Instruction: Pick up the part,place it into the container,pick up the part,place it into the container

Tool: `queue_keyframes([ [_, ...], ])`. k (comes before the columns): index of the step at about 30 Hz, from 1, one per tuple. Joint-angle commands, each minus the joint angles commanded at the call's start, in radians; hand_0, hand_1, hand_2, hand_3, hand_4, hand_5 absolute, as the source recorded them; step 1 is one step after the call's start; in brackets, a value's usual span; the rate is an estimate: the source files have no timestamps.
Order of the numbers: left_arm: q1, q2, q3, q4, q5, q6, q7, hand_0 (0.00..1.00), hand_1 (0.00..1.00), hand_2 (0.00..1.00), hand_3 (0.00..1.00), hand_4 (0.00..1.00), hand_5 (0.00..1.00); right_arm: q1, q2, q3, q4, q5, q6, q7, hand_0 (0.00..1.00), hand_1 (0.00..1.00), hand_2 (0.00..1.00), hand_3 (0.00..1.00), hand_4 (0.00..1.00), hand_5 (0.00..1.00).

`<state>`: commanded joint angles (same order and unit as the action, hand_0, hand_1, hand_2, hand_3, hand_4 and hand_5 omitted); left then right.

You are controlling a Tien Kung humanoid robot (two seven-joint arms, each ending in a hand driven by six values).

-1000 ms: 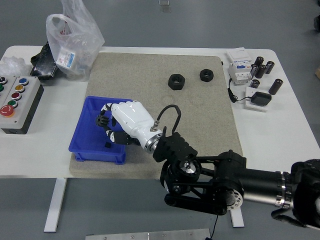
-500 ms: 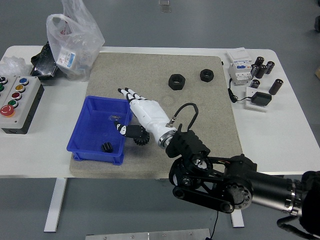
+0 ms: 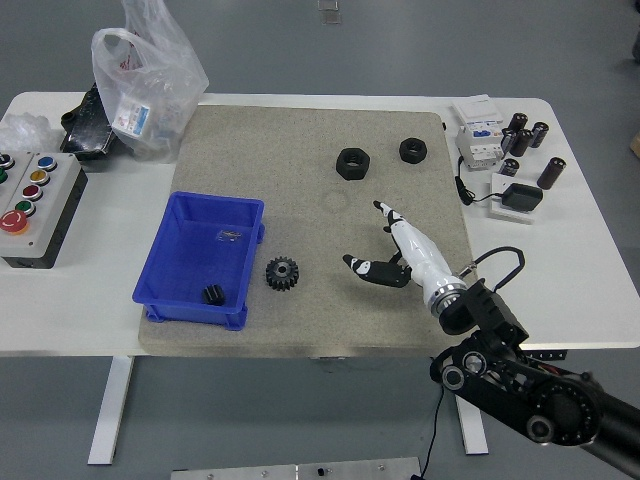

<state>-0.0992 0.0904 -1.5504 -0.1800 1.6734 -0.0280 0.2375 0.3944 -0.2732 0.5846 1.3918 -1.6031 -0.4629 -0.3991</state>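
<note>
A blue bin [image 3: 176,262] sits on the grey mat's left side, with a small black part [image 3: 212,294] lying in its near right corner. A black gear [image 3: 283,273] lies on the mat just right of the bin. Two black hex nuts [image 3: 352,162] [image 3: 412,150] rest toward the mat's far side. My right hand [image 3: 385,250], white with black fingertips, hovers over the mat's right half, well to the right of the gear, fingers spread and holding nothing. The left arm is out of view.
A grey button box [image 3: 32,205] stands at the left edge. A plastic bag [image 3: 145,80] and a black object [image 3: 82,128] lie at the back left. Electrical parts, a breaker [image 3: 478,140] and several black cylinders [image 3: 525,135] occupy the right side.
My right hand has pulled out of the blue bin and swung right across the mat. The gear now lies on the mat beside the bin; a small part stays inside.
</note>
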Motion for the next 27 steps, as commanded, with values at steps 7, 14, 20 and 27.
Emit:
queue_keyframes([
  [7, -0.005, -0.002, 0.012, 0.000, -0.004, -0.001, -0.003, 0.618, 0.612, 0.607, 0.612, 0.542, 0.397, 0.056, 0.052, -0.102, -0.015, -0.046, -0.007, -0.032, 0.413, 0.838, 0.998, 0.998, 0.789, 0.252],
  [14, -0.002, -0.001, 0.008, 0.000, 0.001, 0.001, 0.002, 0.618, 0.611, 0.609, 0.612, 0.532, 0.406, 0.144, 0.112, -0.182, -0.079, -0.184, 0.040, -0.144, 0.413, 0.836, 0.998, 0.998, 0.785, 0.250],
  [20, -0.004, -0.002, 0.008, 0.000, 0.003, 0.001, 0.002, 0.618, 0.611, 0.608, 0.611, 0.528, 0.409, 0.218, 0.142, -0.261, -0.109, -0.260, 0.114, -0.225, 0.413, 0.834, 0.998, 0.998, 0.784, 0.248],
  [27, -0.006, 0.000, 0.009, 0.000, 0.005, 0.000, 0.003, 0.617, 0.611, 0.608, 0.611, 0.525, 0.410, 0.276, 0.175, -0.321, -0.108, -0.305, 0.197, -0.246, 0.413, 0.835, 0.998, 0.998, 0.789, 0.243],
])
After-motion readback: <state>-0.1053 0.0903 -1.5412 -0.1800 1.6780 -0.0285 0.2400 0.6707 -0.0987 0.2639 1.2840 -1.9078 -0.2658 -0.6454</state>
